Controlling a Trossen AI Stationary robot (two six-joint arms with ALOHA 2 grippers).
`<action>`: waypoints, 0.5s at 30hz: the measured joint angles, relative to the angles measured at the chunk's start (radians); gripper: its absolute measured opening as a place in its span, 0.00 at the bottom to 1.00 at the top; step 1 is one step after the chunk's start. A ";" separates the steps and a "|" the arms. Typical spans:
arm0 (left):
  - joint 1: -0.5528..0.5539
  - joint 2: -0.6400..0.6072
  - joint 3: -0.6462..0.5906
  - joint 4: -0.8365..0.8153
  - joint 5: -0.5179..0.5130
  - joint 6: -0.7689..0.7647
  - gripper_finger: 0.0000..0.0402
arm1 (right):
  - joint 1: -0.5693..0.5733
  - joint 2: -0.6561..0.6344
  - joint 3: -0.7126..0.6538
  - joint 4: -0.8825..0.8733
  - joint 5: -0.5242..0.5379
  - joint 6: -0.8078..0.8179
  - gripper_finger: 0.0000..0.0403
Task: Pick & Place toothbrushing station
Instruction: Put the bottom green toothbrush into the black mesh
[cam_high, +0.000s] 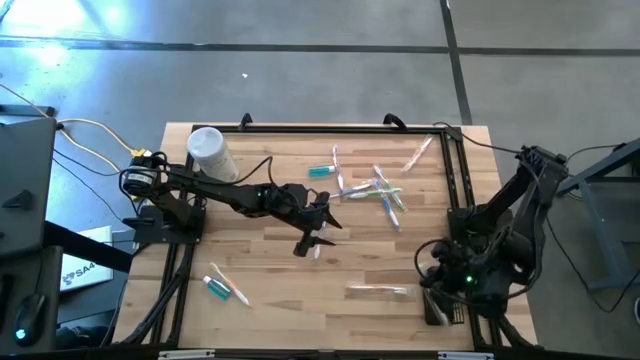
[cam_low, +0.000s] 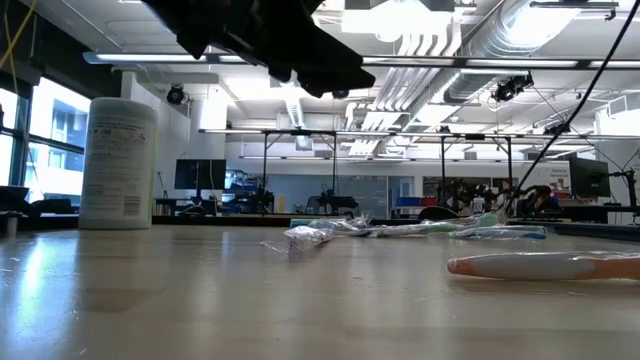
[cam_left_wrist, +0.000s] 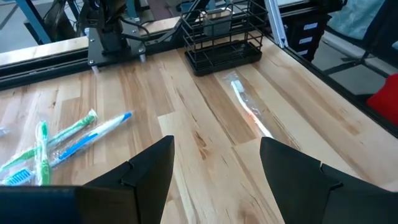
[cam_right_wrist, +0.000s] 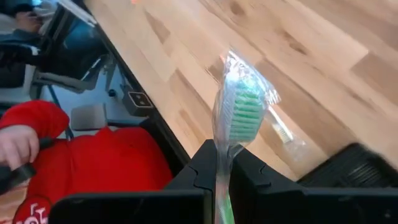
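My right gripper (cam_right_wrist: 224, 155) is at the table's near right corner (cam_high: 440, 285), shut on a green-bristled toothbrush (cam_right_wrist: 239, 106) in a clear wrapper. The black wire-mesh holder (cam_left_wrist: 221, 34) stands beside it at the right edge, and shows dark in the right wrist view (cam_right_wrist: 357, 165). My left gripper (cam_left_wrist: 214, 168) is open and empty above the table's middle (cam_high: 315, 235). A wrapped orange-and-white toothbrush (cam_left_wrist: 249, 109) lies flat between it and the holder. Green and blue toothbrushes (cam_left_wrist: 62, 140) lie in a loose cluster (cam_high: 380, 190). A teal toothpaste tube (cam_high: 320, 172) lies far of centre. My right gripper pinches the wrapped toothbrush between its two fingers on the handle just below the bristle head (cam_right_wrist: 222, 152). The brush runs along the fingers and its bristle end (cam_right_wrist: 242, 99) sticks out past the fingertips. It is lifted clear of the table.
A white canister (cam_high: 212, 152) stands at the far left. A second teal tube and a toothbrush (cam_high: 235, 290) lie near the left front. A black rail frame (cam_high: 452, 170) borders the table. A person in red (cam_right_wrist: 93, 155) is beyond the table's edge.
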 joint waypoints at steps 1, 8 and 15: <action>0.000 0.000 0.000 -0.001 0.000 0.014 0.59 | 0.000 0.005 0.000 0.001 -0.002 0.014 0.02; 0.000 0.000 0.000 -0.001 0.000 0.095 0.59 | 0.000 0.071 0.001 -0.096 -0.021 0.127 0.02; 0.000 0.000 0.000 0.005 0.000 0.150 0.59 | -0.008 0.126 0.001 -0.111 0.008 0.130 0.02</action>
